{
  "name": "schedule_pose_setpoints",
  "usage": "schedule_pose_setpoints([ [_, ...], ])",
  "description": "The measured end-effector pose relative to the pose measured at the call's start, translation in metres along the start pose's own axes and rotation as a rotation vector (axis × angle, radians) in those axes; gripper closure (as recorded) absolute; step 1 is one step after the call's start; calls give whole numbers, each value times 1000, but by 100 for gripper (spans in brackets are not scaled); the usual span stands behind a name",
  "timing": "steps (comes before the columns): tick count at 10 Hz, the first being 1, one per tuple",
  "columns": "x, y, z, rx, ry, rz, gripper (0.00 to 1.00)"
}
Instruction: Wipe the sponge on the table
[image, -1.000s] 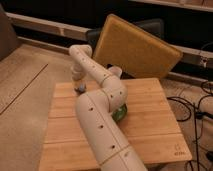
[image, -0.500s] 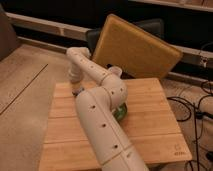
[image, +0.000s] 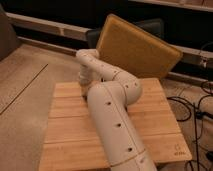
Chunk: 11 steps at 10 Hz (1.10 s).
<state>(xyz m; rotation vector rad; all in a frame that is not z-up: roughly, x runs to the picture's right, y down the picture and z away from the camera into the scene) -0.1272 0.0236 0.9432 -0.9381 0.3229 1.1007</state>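
Note:
The table (image: 155, 125) is a light wooden top of glued strips. My white arm reaches across its middle from the near edge, folds at the elbow and comes back to the far left corner. My gripper (image: 83, 84) points down there, just over the wood, mostly behind the forearm. The sponge is hidden.
A big mustard-yellow textured panel (image: 137, 47) leans behind the table's far edge. Black cables (image: 192, 107) lie on the floor to the right. Light beige flooring (image: 22, 100) lies to the left. My forearm (image: 115, 130) covers the table's centre.
The arm's elbow and wrist have shifted slightly to the right. A green patch that showed beside the elbow is now covered by the arm.

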Motion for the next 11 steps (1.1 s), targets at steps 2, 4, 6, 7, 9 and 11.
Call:
schedule_pose_setpoints([
  [2,-12,-1,-10,0,-57,-28,69],
  [4,-22,6,-14,-1,-84,-73,50],
  [6,-30,12,-15,-5,-104,-106,28],
  [7,-32,13,-16,-6,-110,-112,23],
  [9,-33,14,-16,-7,-114,-113,20],
  [11,-33,13,-15,-7,-113,-113,20],
])
